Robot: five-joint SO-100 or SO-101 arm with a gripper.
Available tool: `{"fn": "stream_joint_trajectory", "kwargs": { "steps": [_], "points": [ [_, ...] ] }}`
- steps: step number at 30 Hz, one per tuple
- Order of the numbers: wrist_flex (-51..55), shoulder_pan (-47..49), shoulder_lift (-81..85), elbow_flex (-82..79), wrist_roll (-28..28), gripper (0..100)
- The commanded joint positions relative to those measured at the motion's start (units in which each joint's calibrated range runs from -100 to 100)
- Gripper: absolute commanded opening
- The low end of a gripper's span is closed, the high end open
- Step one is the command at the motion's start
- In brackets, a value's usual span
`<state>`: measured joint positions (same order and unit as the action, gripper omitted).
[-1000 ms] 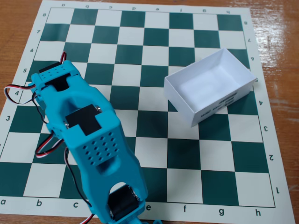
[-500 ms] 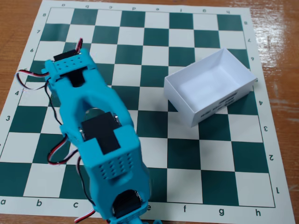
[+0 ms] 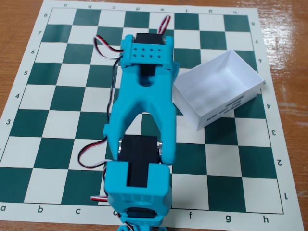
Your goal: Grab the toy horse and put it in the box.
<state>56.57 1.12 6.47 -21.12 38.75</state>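
Observation:
The white cardboard box point(image 3: 225, 109) sits on the right half of the chessboard, turned at an angle, with black print on its near long wall. Its inside shows only white and holds nothing. The toy horse is not visible anywhere; it may be hidden under the arm. My blue arm point(image 3: 144, 101) reaches from the near edge up the board's middle, and its wrist point(image 3: 147, 54) is just left of the box. The gripper's fingers are hidden beneath the wrist, so I cannot see whether they are open or hold anything.
The green-and-white chessboard mat point(image 3: 57, 120) lies on a wooden table point(image 3: 14, 29). Red, white and black servo wires point(image 3: 103, 45) loop off the arm's left side. The arm's base point(image 3: 139, 211) stands at the board's near edge.

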Motion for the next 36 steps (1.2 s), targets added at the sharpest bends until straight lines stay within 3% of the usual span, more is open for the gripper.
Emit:
{"fn": "stream_joint_trajectory", "kwargs": {
  "steps": [1,13,36],
  "points": [
    [-1.50,-4.69,2.20,2.42,1.28,0],
    [-3.00,-11.76,-1.51,8.06,3.87,0],
    [-16.78,-18.12,-17.88,16.44,6.65,1]
  ]
}}
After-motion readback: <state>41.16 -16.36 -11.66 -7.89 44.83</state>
